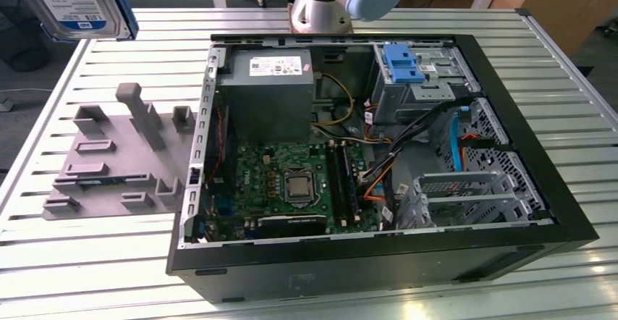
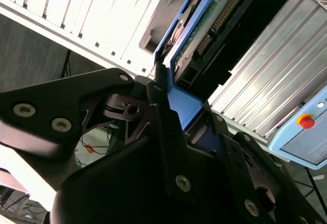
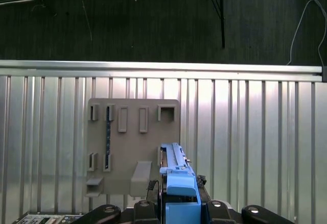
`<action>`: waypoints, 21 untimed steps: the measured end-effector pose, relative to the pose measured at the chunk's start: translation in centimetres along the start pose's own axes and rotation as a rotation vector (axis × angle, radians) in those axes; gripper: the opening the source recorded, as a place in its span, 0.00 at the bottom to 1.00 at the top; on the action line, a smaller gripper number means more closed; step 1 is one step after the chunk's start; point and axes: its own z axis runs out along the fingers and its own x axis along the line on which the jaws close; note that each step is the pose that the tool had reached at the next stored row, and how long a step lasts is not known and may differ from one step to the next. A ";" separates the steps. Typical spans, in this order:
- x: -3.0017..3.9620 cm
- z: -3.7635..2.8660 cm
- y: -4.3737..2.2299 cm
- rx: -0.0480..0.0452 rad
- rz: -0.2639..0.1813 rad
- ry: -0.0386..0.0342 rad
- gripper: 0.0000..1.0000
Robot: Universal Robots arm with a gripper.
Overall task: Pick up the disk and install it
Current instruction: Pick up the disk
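The black metal claw (image 2: 186, 113) pinches the disk (image 2: 214, 22) by its blue plastic frame (image 2: 180, 99), jaws pressed onto it. On edge, with its green board exposed, the disk hangs down from the claw, aloft over the grey slotted plate (image 3: 133, 132) on the ribbed metal desk (image 3: 255, 142).

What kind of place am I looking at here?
Probably a robotics lab or test workshop: a robot arm stands at a slatted metal table, an opened computer case lies on it, and the gripper holds the disk.
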 end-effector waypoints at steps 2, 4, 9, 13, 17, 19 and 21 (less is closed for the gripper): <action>0.00 0.00 -0.05 0.0000 0.000 0.0000 0.36; 0.00 -0.01 -0.10 -0.0001 0.000 0.0000 0.36; 0.00 0.00 -0.26 0.0000 0.000 0.0000 0.36; 0.00 -0.01 -0.46 -0.0001 0.000 0.0001 0.36; 0.00 -0.01 -0.62 -0.0001 0.000 0.0000 0.36; 0.00 -0.01 -0.71 0.0000 0.000 0.0000 0.36; 0.00 -0.01 -0.82 0.0000 0.000 0.0000 0.36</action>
